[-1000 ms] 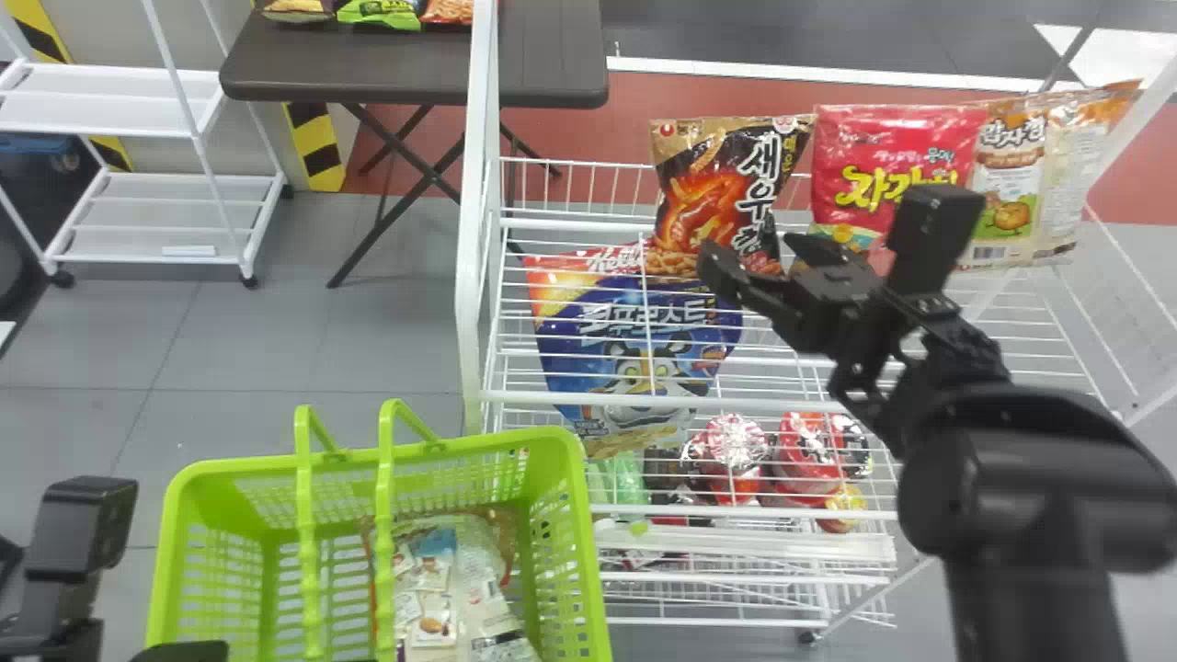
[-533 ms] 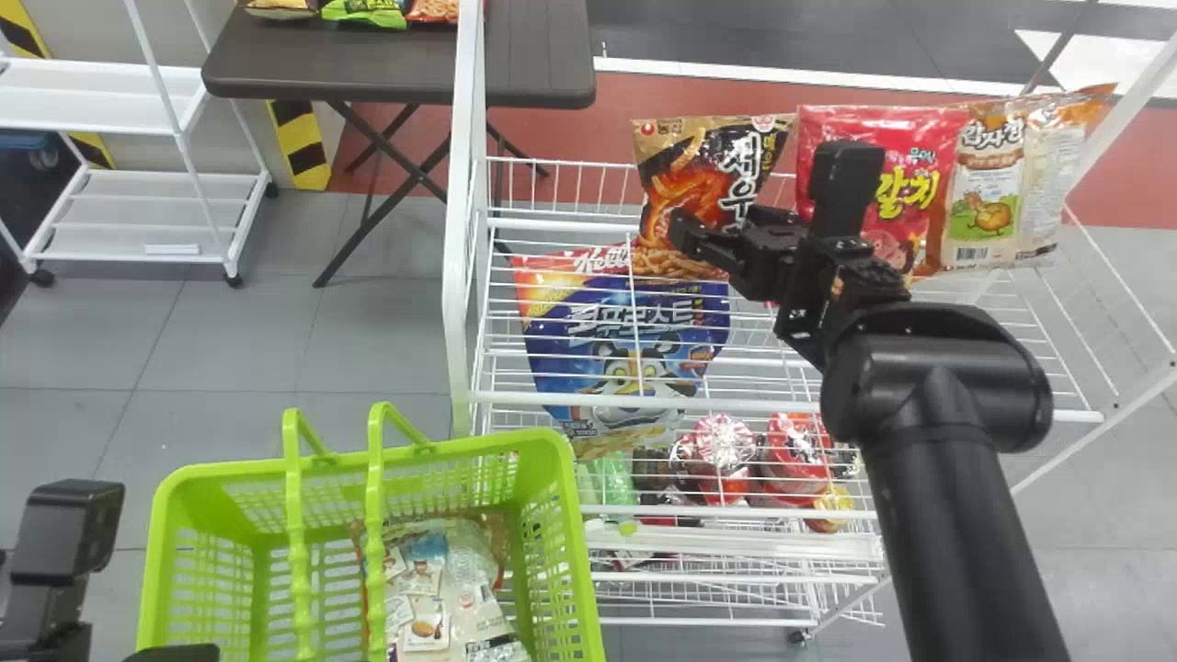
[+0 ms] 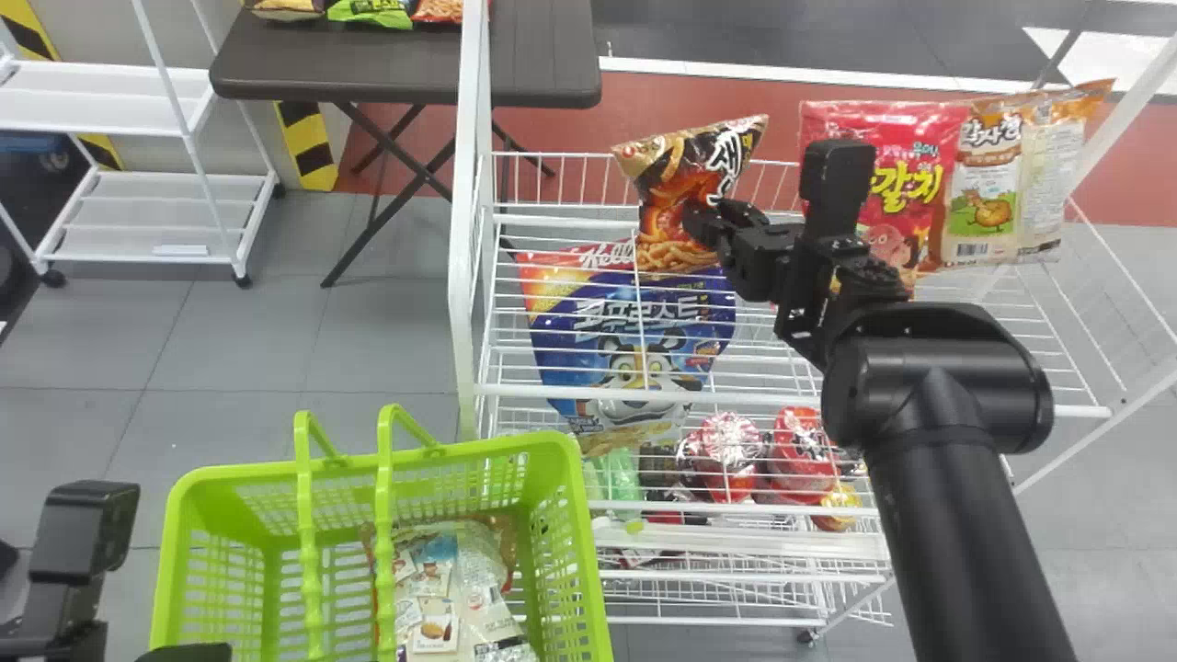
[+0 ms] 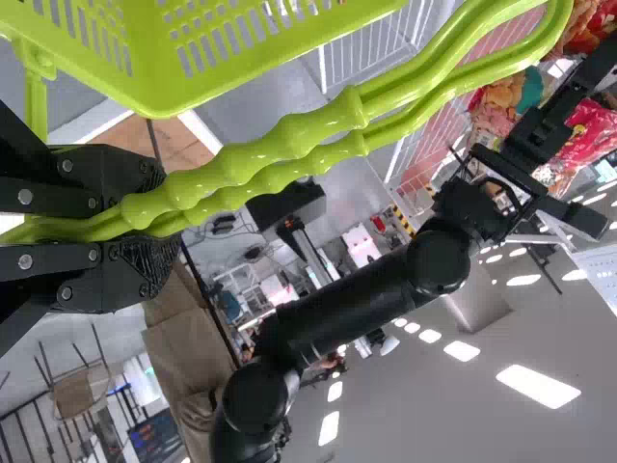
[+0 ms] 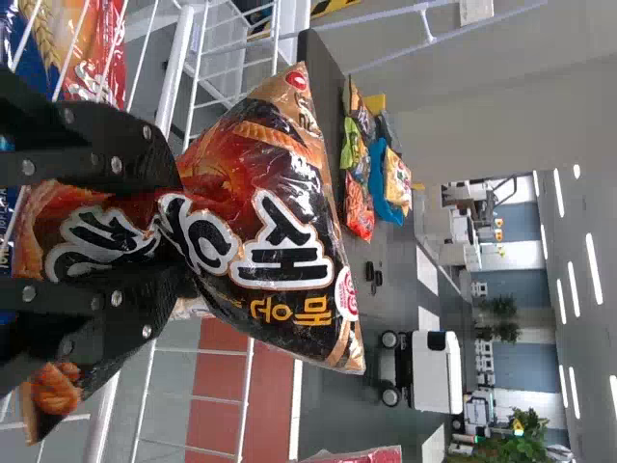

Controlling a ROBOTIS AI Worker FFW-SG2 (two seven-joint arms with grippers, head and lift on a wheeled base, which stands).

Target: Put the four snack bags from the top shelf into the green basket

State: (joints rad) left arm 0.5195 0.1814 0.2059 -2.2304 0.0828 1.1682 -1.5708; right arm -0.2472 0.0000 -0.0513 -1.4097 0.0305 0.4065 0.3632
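- At the lower left of the head view is the left hand point(image 3: 188, 654), closed around both handles point(image 3: 384, 515) of the green basket point(image 3: 497, 450); its jaws press on them near their ends.
- Inside the basket, toward its right side, lies a pale snack bag point(image 3: 441, 588), partly behind the handles.
- Upper left, farther back, a dark bench point(image 3: 405, 69) carries other bags point(image 3: 372, 12).
- Left of center, a white post point(image 3: 466, 230) rises between the basket and the bagged snacks.
- Near the center, under the wires of the top shelf point(image 3: 883, 405), is a blue bag point(image 3: 634, 354).
- Above it, upper center, the black-and-orange bag point(image 3: 676, 179) tilts, pinched in the right hand point(image 3: 715, 219); the jaws stand only slightly apart, with crumpled foil between them.
- Upper right, the red bag point(image 3: 919, 138) stands on the top shelf, partly covered by the right wrist.
- Beside it, farther right, stands the potato bag point(image 3: 993, 202).
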